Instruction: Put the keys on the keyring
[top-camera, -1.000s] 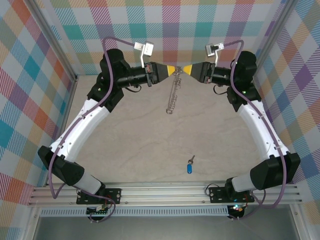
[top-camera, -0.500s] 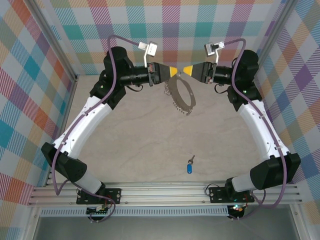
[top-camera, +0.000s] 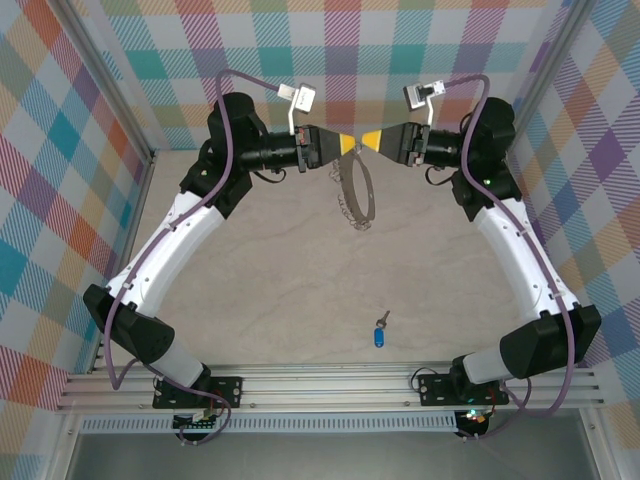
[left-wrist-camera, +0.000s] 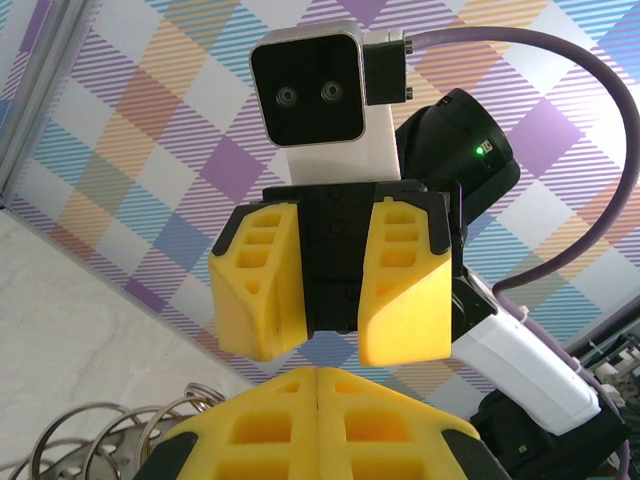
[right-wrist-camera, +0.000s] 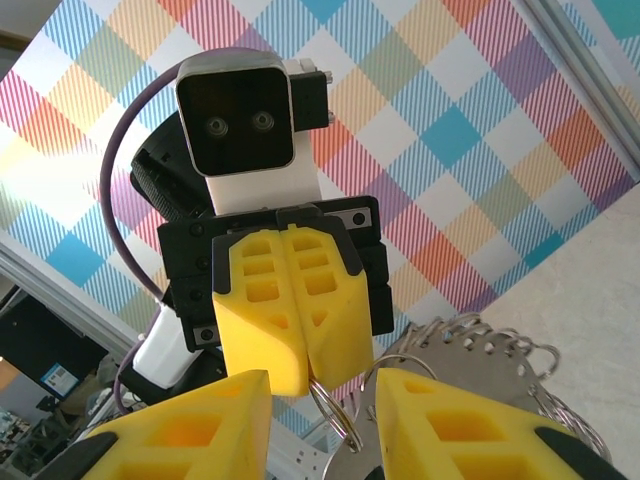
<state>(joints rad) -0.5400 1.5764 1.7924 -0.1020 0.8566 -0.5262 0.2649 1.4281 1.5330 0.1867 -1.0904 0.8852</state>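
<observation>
The keyring (top-camera: 352, 213), a thin silver hoop fringed with small loops, hangs at the back of the table from my left gripper (top-camera: 345, 146), which is shut on its top. In the right wrist view that shut pair of yellow fingers (right-wrist-camera: 300, 330) pinches a small split loop (right-wrist-camera: 335, 405), with the keyring (right-wrist-camera: 480, 345) behind it. My right gripper (top-camera: 371, 140) faces the left one tip to tip. Its jaws stand open, with the loop between them untouched. The key (top-camera: 378, 335), with its blue oval head, lies alone on the table near the front edge. In the left wrist view the loops (left-wrist-camera: 110, 435) show beside my left gripper (left-wrist-camera: 318, 372).
Checked walls close in the back and both sides. A metal rail (top-camera: 330, 385) carrying the arm bases runs along the front edge. The beige tabletop (top-camera: 300, 280) lies between the hanging ring and the key.
The keyring has swung from edge-on to showing its hoop, then turned narrower again. The right gripper has hardly moved, its jaws narrowing.
</observation>
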